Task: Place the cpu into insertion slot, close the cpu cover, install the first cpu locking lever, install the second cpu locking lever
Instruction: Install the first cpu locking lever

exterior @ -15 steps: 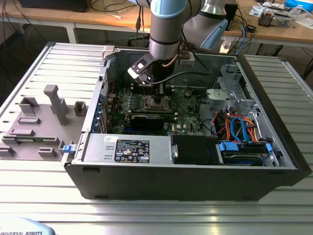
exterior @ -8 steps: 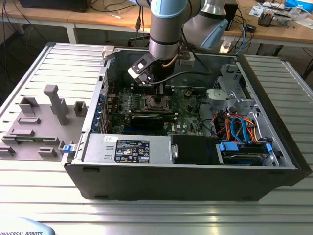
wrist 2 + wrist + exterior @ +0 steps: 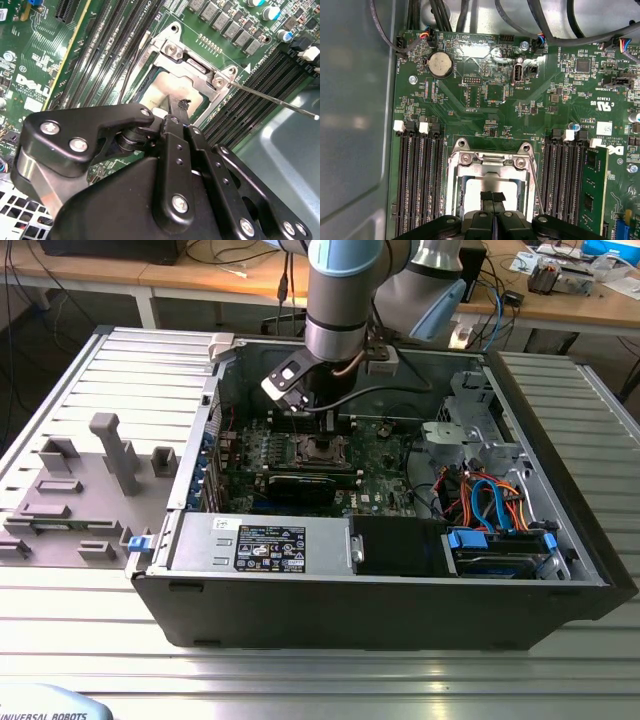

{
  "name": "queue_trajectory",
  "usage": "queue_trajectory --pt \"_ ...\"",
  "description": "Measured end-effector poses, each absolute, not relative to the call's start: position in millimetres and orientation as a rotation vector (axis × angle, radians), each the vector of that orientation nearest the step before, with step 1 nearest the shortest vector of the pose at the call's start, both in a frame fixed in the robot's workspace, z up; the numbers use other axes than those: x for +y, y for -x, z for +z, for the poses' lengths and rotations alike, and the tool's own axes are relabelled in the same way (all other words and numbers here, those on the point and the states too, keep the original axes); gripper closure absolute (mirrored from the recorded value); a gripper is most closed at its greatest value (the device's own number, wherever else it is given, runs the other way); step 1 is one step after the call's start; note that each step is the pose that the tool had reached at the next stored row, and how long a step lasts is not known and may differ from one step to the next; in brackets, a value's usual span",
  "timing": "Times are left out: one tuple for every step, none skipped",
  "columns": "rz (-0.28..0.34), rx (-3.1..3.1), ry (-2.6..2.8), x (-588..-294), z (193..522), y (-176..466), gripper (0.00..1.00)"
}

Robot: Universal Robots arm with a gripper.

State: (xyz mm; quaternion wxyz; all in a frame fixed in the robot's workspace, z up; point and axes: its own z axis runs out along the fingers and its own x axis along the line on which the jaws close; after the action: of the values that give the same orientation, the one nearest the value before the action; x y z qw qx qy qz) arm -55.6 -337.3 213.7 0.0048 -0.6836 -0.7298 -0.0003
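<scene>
1. A black open-sided computer case lay on a grey ribbed metal table. Its walls rose on every side of the green motherboard, so the board was open from above alone.
2. The insertion slot, a small square socket with a silvery rim, was seen in the middle of the board. It was hemmed in on two opposite sides by banks of long black memory slots, which stood just beside its rim.
3. In the exterior view, a long memory module stood near the slot's edge, on the side toward the camera.
4. The cpu, a flat silver-grey metal square, was seated in the slot. It was seen through the window of the cpu cover, a thin silvery metal frame laid flat over it.
5. A thin silvery lever rod ran out from one corner of the frame and across the neighbouring memory slots. It was not latched.
6. The arm was brought down steeply into the case from above, wrist pointing at the board.
7. The black gripper was poised right over the cover's window, its two fingertips pressed together with nothing between them. Contact with the cpu could not be told.
</scene>
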Motion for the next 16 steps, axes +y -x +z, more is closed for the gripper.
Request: queue_trajectory --pt "-0.001 -2.286 2.141 -337.3 215.4 55.6 0.89" --pt "-0.001 -2.286 2.141 -337.3 216.7 55.6 0.89" --pt "-0.001 -2.286 2.141 -337.3 218.2 55.6 0.89" --pt "-0.001 -2.286 2.141 -337.3 221.3 55.6 0.89" --pt "-0.001 -2.286 2.141 -337.3 224.7 55.6 0.89" --pt "-0.001 -2.286 2.141 -337.3 226.7 55.6 0.89" --pt "-0.001 -2.286 2.141 -337.3 228.6 55.6 0.89" --pt "-0.001 -2.286 2.141 -337.3 231.4 55.6 0.89" --pt "-0.001 -2.286 2.141 -337.3 233.1 55.6 0.89" --pt "-0.001 -2.286 2.141 -337.3 234.4 55.6 0.89" --pt "-0.001 -2.286 2.141 -337.3 235.4 55.6 0.89" --pt "-0.001 -2.286 2.141 -337.3 236.8 55.6 0.89" --pt "-0.001 -2.286 2.141 -337.3 239.4 55.6 0.89" --pt "-0.001 -2.286 2.141 -337.3 243.9 55.6 0.89" --pt "-0.001 -2.286 2.141 -337.3 245.8 55.6 0.89" --pt "-0.001 -2.286 2.141 -337.3 247.6 55.6 0.89"
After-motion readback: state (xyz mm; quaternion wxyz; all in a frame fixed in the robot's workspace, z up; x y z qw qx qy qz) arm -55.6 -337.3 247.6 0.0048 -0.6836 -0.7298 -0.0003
